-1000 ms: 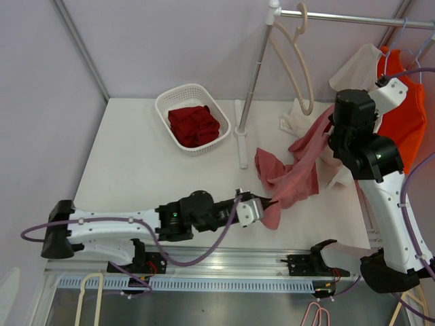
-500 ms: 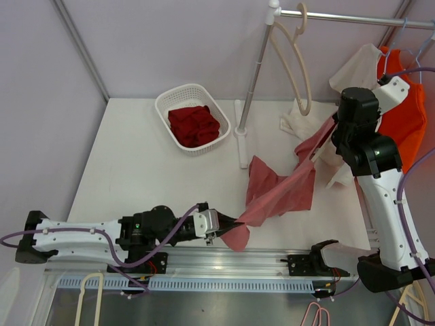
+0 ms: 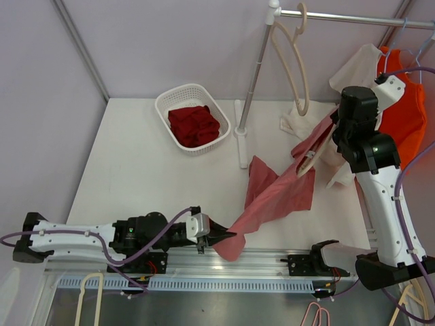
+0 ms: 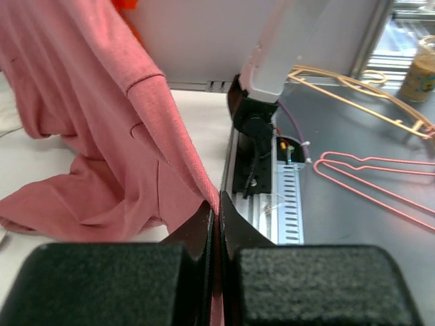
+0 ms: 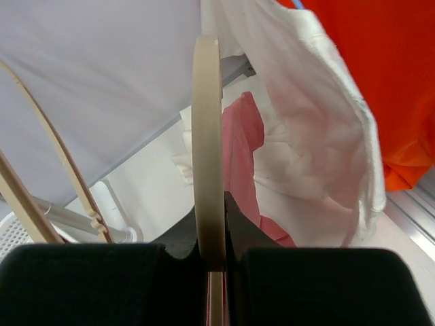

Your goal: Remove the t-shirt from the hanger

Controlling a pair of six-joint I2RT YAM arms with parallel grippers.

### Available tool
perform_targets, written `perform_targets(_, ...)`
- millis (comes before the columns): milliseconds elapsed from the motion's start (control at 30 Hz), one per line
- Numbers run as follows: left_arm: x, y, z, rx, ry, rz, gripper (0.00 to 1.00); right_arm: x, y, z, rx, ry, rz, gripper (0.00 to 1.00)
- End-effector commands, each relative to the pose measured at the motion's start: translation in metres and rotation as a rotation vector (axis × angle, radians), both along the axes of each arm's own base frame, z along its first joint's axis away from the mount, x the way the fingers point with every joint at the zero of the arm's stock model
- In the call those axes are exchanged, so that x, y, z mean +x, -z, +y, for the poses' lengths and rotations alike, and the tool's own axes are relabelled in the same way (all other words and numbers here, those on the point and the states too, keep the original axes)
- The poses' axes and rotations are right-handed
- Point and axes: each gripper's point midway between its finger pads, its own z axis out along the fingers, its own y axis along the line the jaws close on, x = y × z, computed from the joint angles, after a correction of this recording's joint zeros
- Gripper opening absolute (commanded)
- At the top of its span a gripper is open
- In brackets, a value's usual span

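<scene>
- one white table (image 3: 136, 156) carries the whole scene; the pink t-shirt (image 3: 279, 197) lies across its right half as a taut diagonal band, running from the hanger beside the right arm down to the near edge.
- a second ago the shirt was bunched around the middle of the table; since then the left arm has drawn back toward its base and dragged the hem with it, so the cloth is now pulled long and flat.
- the cream hanger (image 3: 314, 153) now shows a bare arm at the shirt's upper end, where it was covered before; i judge the shirt is sliding off, though some of it seems still caught there.
- the right gripper (image 5: 217, 231) is nearly closed, pinching the hanger's thin bar edge-on; it has hardly shifted and acts as the anchor.
- the left gripper (image 4: 216, 224) has its jaws pressed together on a fold of the pink hem, right at the near edge.
- little pull-back room looks left for the left arm, so finishing may need a sideways pull or a lift of the hanger.
</scene>
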Motion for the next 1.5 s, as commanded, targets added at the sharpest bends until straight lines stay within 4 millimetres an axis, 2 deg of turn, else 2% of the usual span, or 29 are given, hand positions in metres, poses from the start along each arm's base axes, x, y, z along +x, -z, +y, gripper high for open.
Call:
perform_targets(0, 0.015, 0.004, -0.01, 0.006, -0.093, 0.003, 0.01, 0.008, -0.023, 0.011, 0.062, -0.053, -0.1, 0.0)
perform_targets(33, 0.021, 0.015, -0.019, 0.028, -0.116, 0.002, 0.01, 0.007, -0.025, 0.015, 0.073, -0.074, -0.104, 0.0)
perform_targets(67, 0.02, 0.007, -0.027, -0.014, -0.095, 0.002, 0.01, 0.004, -0.029, 0.018, 0.083, -0.094, -0.115, 0.0)
perform_targets(100, 0.035, 0.008, -0.032, -0.021, -0.108, 0.014, 0.01, 0.001, -0.028, 0.024, 0.09, -0.118, -0.104, 0.0)
perform_targets(133, 0.037, 0.022, -0.046, 0.008, -0.08, 0.094, 0.01, -0.004, -0.036, 0.028, 0.101, -0.137, -0.12, 0.0)
perform_targets(167, 0.045, 0.005, -0.057, -0.025, -0.02, 0.13, 0.01, -0.01, -0.038, 0.033, 0.097, -0.163, -0.113, 0.0)
perform_targets(233, 0.058, 0.018, -0.073, 0.022, -0.016, 0.208, 0.01, -0.019, -0.046, 0.036, 0.093, -0.194, -0.116, 0.0)
perform_targets(267, 0.07, 0.033, -0.089, 0.095, -0.042, 0.251, 0.01, -0.025, -0.056, 0.036, 0.093, -0.207, -0.133, 0.0)
perform_targets(333, 0.106, 0.008, -0.107, 0.09, -0.167, 0.266, 0.01, -0.037, -0.06, 0.035, 0.071, -0.232, -0.119, 0.0)
perform_targets(367, 0.131, 0.038, -0.106, 0.187, -0.269, 0.322, 0.01, -0.043, -0.066, 0.038, 0.056, -0.275, -0.114, 0.0)
perform_targets(400, 0.144, 0.042, -0.106, 0.208, -0.304, 0.359, 0.01, -0.046, -0.069, 0.04, 0.061, -0.295, -0.115, 0.0)
perform_targets(433, 0.158, 0.018, -0.113, 0.164, -0.313, 0.373, 0.01, -0.049, -0.071, 0.042, 0.053, -0.312, -0.105, 0.0)
perform_targets(467, 0.17, 0.021, -0.11, 0.159, -0.343, 0.42, 0.01, -0.056, -0.081, 0.041, 0.057, -0.32, -0.123, 0.0)
perform_targets(500, 0.196, 0.024, -0.099, 0.15, -0.409, 0.457, 0.01, -0.06, -0.076, 0.041, 0.049, -0.328, -0.085, 0.0)
perform_targets(567, 0.217, 0.014, -0.091, 0.114, -0.442, 0.524, 0.01, -0.066, -0.077, 0.039, 0.039, -0.331, -0.074, 0.0)
perform_targets(600, 0.239, 0.008, -0.081, 0.098, -0.496, 0.539, 0.01, -0.07, -0.078, 0.039, 0.041, -0.344, -0.069, 0.0)
perform_targets(633, 0.246, 0.016, -0.073, 0.138, -0.53, 0.564, 0.01, -0.075, -0.079, 0.04, 0.04, -0.363, -0.071, 0.0)
perform_targets(667, 0.256, -0.001, -0.072, 0.115, -0.546, 0.556, 0.01, -0.079, -0.077, 0.043, 0.048, -0.385, -0.059, 0.0)
perform_targets(733, 0.272, 0.014, -0.063, 0.171, -0.607, 0.576, 0.01, -0.084, -0.08, 0.062, 0.08, -0.498, -0.056, 0.0)
perform_targets(767, 0.28, 0.0, -0.065, 0.154, -0.621, 0.566, 0.01, -0.085, -0.075, 0.07, 0.084, -0.543, -0.029, 0.0)
perform_targets(867, 0.292, 0.015, -0.059, 0.195, -0.703, 0.581, 0.01, -0.09, -0.067, 0.091, 0.106, -0.661, 0.012, 0.0)
perform_targets(1000, 0.304, 0.046, -0.048, 0.235, -0.803, 0.64, 0.01, -0.103, -0.054, 0.088, 0.079, -0.683, 0.086, 0.0)
perform_targets(1167, 0.312, 0.079, -0.038, 0.269, -0.853, 0.718, 0.01, -0.133, -0.048, 0.099, 0.101, -0.797, 0.136, 0.0)
perform_targets(1267, 0.318, 0.085, -0.024, 0.261, -0.922, 0.711, 0.01, -0.14, -0.035, 0.092, 0.075, -0.78, 0.193, 0.0)
perform_targets(1333, 0.323, 0.09, -0.005, 0.25, -1.02, 0.721, 0.01, -0.145, -0.033, 0.088, 0.071, -0.764, 0.191, 0.0)
perform_targets(1367, 0.327, 0.101, 0.01, 0.256, -1.071, 0.747, 0.01, -0.146, -0.034, 0.089, 0.076, -0.771, 0.182, 0.0)
perform_targets(1400, 0.33, 0.102, 0.018, 0.236, -1.079, 0.776, 0.01, -0.146, -0.031, 0.092, 0.086, -0.787, 0.188, 0.0)
perform_targets(1433, 0.33, 0.099, 0.011, 0.188, -1.011, 0.838, 0.01, -0.147, -0.03, 0.093, 0.089, -0.792, 0.186, 0.0)
perform_targets(1467, 0.334, 0.114, 0.027, 0.188, -1.028, 0.89, 0.01, -0.146, -0.032, 0.093, 0.09, -0.792, 0.175, 0.0)
